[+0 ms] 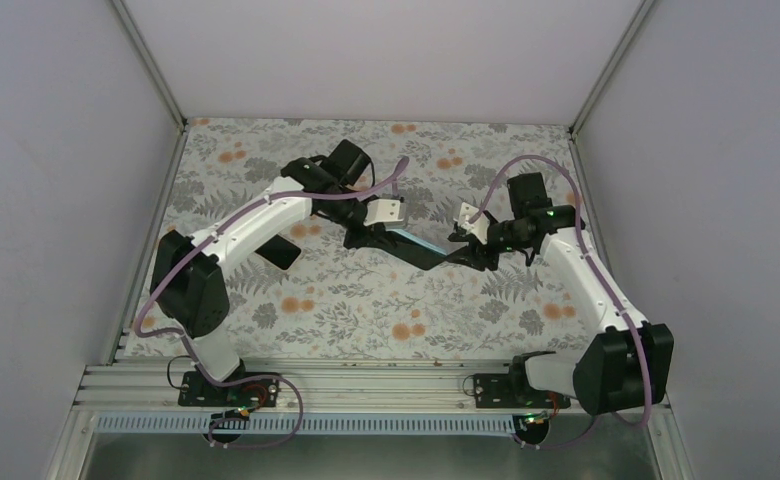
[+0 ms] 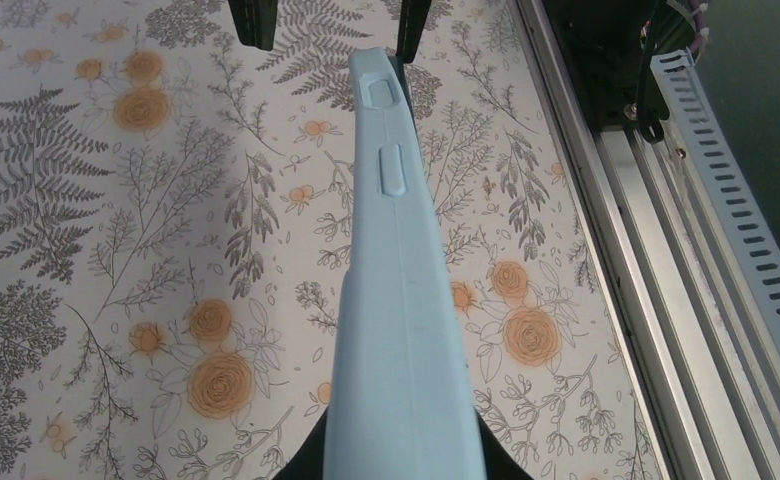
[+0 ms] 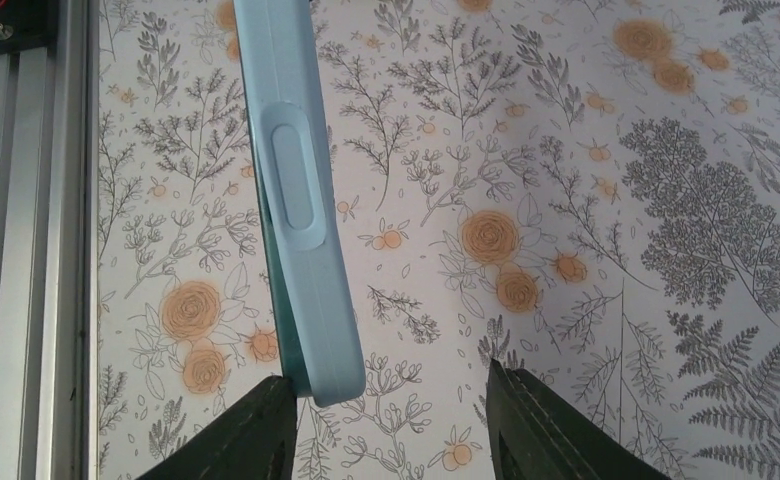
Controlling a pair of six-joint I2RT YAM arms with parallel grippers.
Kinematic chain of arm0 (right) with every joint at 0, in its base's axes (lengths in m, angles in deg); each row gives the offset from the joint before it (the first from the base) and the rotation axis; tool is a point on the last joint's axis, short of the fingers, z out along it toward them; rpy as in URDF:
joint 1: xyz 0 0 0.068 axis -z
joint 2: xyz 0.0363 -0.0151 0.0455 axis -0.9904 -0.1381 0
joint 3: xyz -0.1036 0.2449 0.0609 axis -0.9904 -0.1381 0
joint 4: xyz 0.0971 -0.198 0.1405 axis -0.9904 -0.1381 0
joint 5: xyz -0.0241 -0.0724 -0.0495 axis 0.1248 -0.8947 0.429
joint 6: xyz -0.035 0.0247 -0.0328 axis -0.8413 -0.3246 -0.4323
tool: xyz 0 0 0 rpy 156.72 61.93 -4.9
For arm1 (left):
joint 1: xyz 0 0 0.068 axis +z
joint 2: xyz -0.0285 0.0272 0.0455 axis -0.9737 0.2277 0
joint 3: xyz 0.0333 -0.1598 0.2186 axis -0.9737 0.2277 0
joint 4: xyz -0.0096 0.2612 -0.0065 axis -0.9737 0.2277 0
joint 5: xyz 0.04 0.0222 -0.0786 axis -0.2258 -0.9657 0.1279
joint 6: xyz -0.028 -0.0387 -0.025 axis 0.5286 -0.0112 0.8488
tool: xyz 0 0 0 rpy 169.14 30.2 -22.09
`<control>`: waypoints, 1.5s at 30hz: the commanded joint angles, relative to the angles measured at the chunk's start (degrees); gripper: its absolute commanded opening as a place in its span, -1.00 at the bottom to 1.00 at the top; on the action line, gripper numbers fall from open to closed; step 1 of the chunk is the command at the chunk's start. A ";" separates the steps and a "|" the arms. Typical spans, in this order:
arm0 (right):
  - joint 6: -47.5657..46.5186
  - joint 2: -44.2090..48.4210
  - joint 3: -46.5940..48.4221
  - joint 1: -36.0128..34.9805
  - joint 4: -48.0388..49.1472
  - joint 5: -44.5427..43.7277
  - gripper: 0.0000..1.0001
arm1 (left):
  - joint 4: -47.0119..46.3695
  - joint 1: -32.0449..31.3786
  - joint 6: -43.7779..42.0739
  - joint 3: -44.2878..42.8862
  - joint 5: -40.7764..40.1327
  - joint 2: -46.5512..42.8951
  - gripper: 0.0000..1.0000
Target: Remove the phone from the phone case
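The light-blue phone case (image 1: pixel 422 240) hangs on edge above the flowered cloth, stretched between my two grippers. My left gripper (image 1: pixel 374 238) is shut on one end of it; its black fingers flank the case (image 2: pixel 401 300) at the bottom of the left wrist view. My right gripper (image 3: pixel 386 400) stands open at the other end. Its left finger (image 3: pixel 251 425) touches the case's corner (image 3: pixel 301 220), and its right finger is well apart. A darker teal strip runs along the case's near side. I cannot tell whether the phone sits inside.
A black flat slab (image 1: pixel 282 251) lies on the cloth beside the left arm. The aluminium rail (image 1: pixel 366 385) runs along the near edge, well away from the case (image 2: pixel 646 250). White walls enclose the table on three sides.
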 commanded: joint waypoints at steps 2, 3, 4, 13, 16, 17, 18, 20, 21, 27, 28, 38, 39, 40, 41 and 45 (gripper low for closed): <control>1.41 -0.60 1.67 -0.44 7.77 -1.71 -0.01 | 2.64 -2.45 -3.14 -2.42 12.70 -0.41 -0.95; 0.88 -0.88 1.99 -0.44 7.17 -1.78 -0.01 | 2.90 -2.47 -3.44 -2.27 12.67 -0.46 -0.95; 0.40 -1.16 2.36 -0.43 6.61 -1.80 -0.01 | 2.94 -2.47 -3.67 -2.03 12.65 -0.60 -0.95; -1.44 -2.10 3.90 -0.43 4.16 -2.41 -0.01 | 2.37 -2.87 -4.54 -1.42 10.10 -1.73 -0.95; -1.69 -2.17 4.14 -0.34 4.17 -3.06 0.00 | 2.39 -3.15 -4.77 -1.33 9.70 -1.78 -0.95; -1.78 -2.19 4.25 -0.32 4.08 -3.12 0.00 | 2.43 -3.26 -4.77 -1.38 9.28 -1.67 -0.95; -1.85 -2.26 4.37 -0.31 4.01 -3.10 0.00 | 2.43 -3.33 -4.89 -1.34 8.93 -1.64 -0.95; -2.10 -2.47 4.85 -0.22 3.54 -3.13 0.00 | 2.28 -3.35 -4.99 -1.20 8.51 -1.63 -0.95; -2.37 -2.66 5.17 -0.22 3.16 -3.17 0.00 | 2.26 -3.35 -4.98 -1.23 8.36 -1.60 -0.95; -3.01 -2.72 5.70 0.21 2.33 -3.92 -0.01 | 2.29 -3.35 -5.13 -1.35 7.16 -1.56 -0.95; -3.10 -2.70 5.76 0.25 2.34 -3.96 0.00 | 2.33 -3.35 -5.17 -1.40 7.12 -1.55 -0.95; -3.44 -3.14 5.92 0.50 2.29 -3.87 -0.01 | 2.44 -3.62 -4.27 -2.21 6.85 -1.37 -0.95; -3.50 -3.24 5.90 0.54 2.31 -3.83 -0.01 | 2.70 -3.62 -4.73 -2.44 7.12 -1.30 -0.95; -3.34 -3.17 5.69 0.53 2.47 -3.89 -0.01 | 2.42 -3.63 -4.69 -2.36 7.35 -1.34 -0.95; -3.35 -3.09 5.33 0.56 2.60 -3.91 -0.01 | 1.96 -3.62 -4.08 -2.30 7.64 -1.46 -0.95; -2.89 -2.74 4.85 0.14 2.32 -1.89 -0.01 | -0.73 -3.62 -1.09 -2.54 8.41 -0.75 -0.95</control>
